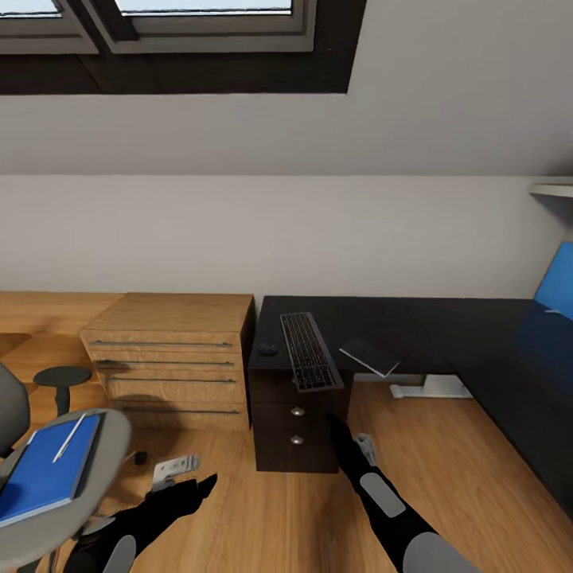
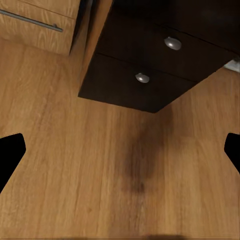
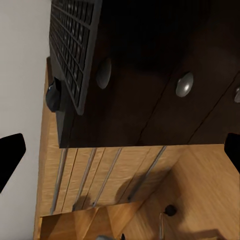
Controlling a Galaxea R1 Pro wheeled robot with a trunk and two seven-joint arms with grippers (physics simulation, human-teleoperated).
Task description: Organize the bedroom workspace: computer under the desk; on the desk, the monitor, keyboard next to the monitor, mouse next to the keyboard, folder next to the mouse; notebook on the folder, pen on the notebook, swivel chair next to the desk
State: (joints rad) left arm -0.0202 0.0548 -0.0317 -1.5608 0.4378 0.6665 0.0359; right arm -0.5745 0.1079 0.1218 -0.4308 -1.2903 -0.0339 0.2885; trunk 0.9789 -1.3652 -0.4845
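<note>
- The keyboard (image 1: 309, 351) is seen lying on the black counter (image 1: 446, 326), its near end overhanging the front edge above the drawer unit (image 1: 296, 426); the mouse (image 1: 268, 348) sits just beside it near the counter's end; the notebook (image 1: 369, 356) lies on the keyboard's other side, one corner past the edge.
- The folder (image 1: 46, 469) rests on the seat of the chair (image 1: 94, 477), with the pen (image 1: 69, 437) on top of it; chair and counter stand well apart.
- The left gripper (image 1: 203, 484) hangs low over the wood floor (image 2: 75, 165), fingers spread apart and holding nothing; the right gripper (image 1: 334, 422) is raised before the drawer unit, its fingers likewise apart and empty.
- The step in hand is judged to be the fetching of the folder; 2 items are already placed, and a monitor can be made out on the counter.
- Next, a turn toward the chair is called for, then a low flat grasp at the folder's edge, with the pen kept from rolling off.
</note>
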